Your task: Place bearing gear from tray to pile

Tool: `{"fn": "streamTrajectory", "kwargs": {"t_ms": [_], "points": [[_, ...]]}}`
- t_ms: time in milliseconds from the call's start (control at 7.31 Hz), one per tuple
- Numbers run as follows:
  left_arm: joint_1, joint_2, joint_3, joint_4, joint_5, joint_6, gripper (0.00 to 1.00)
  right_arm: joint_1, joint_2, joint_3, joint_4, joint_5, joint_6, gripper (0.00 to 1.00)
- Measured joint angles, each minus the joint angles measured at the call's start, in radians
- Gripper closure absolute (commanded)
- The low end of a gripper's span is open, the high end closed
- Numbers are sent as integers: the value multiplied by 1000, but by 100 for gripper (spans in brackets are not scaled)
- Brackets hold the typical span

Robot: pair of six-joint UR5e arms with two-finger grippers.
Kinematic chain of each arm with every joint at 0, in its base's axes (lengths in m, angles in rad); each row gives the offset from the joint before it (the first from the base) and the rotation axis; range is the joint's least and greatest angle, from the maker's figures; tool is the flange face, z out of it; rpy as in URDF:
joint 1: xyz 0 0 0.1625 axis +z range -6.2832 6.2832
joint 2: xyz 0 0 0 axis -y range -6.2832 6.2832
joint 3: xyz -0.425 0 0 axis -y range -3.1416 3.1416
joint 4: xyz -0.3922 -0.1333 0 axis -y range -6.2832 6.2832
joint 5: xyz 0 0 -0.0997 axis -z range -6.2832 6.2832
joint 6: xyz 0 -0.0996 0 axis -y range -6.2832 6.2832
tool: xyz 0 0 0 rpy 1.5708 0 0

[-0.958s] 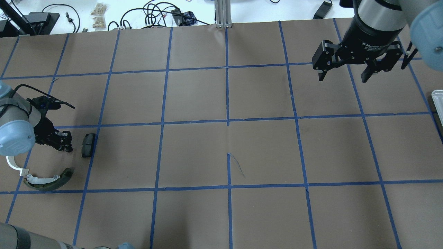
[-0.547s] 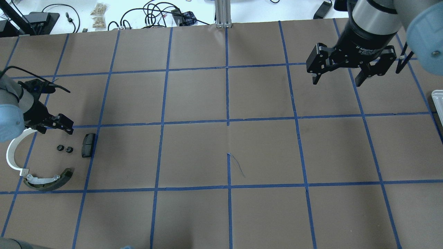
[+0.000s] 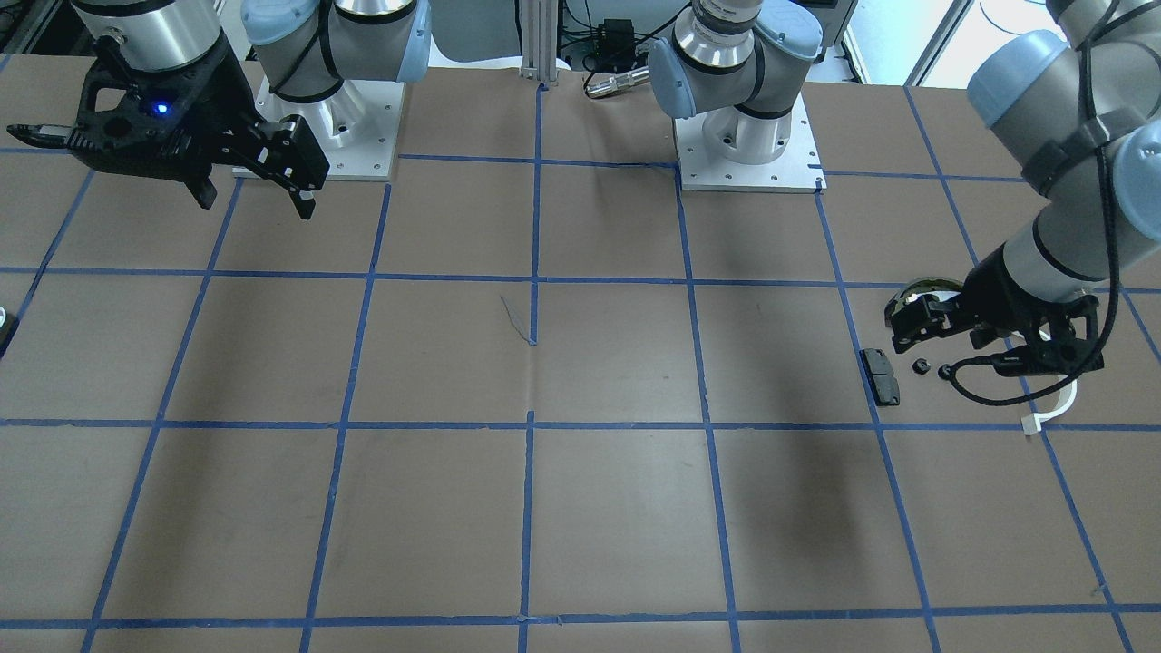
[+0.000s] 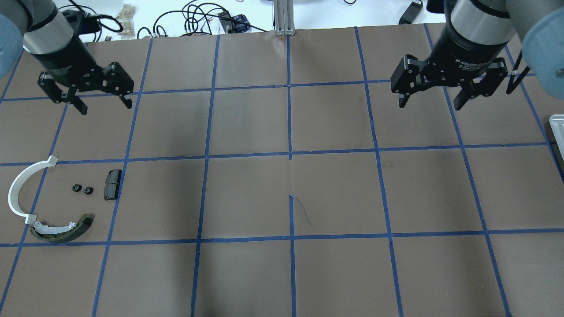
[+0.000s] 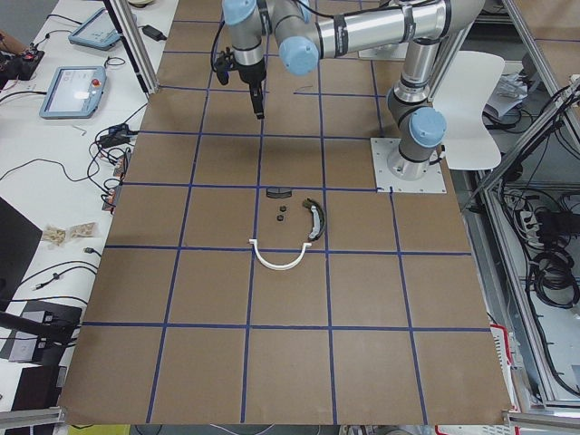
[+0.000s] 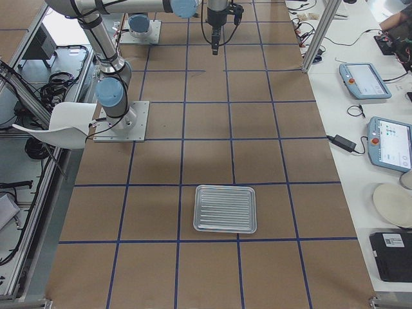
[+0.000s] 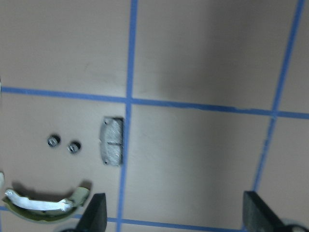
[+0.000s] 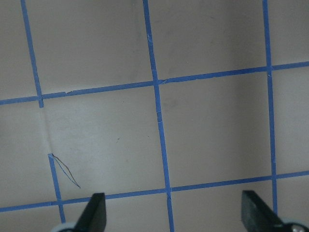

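Two small black bearing gears (image 4: 77, 188) (image 4: 88, 190) lie on the table in the pile, between the white arc (image 4: 17, 189) and the black pad (image 4: 112, 184), with the olive brake shoe (image 4: 61, 229) nearer me. My left gripper (image 4: 83, 100) hangs open and empty well beyond the pile; the left wrist view looks down on the gears (image 7: 53, 140) and pad (image 7: 111, 147) past its fingers. The front-facing view has this gripper (image 3: 907, 328) high above the table, only seeming close by the gears (image 3: 921, 366). My right gripper (image 4: 447, 100) stands open and empty at the far right.
A ribbed metal tray (image 6: 225, 208) sits on the table's right end; only its edge (image 4: 557, 132) shows in the overhead view. Blue tape lines grid the brown table. Cables and boxes lie past the far edge.
My left gripper let go of the gears beside the pad, then rose and moved away from the pile toward the table's far side. The right gripper has hardly shifted.
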Motion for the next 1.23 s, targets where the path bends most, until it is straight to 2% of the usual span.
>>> {"fn": "streamTrajectory", "kwargs": {"t_ms": [274, 411, 821, 1232], "points": [[-127, 46, 42, -26, -13, -57, 0, 0, -1, 0, 0, -1, 0, 0], [-155, 61, 43, -23, -17, -58, 0, 0, -2, 0, 0, -2, 1, 0], [-169, 96, 40, -26, -71, -69, 0, 0, -1, 1, -1, 1, 0, 0], [-168, 118, 15, -23, -84, -71, 0, 0, 0, 1, -1, 3, 0, 0]]}}
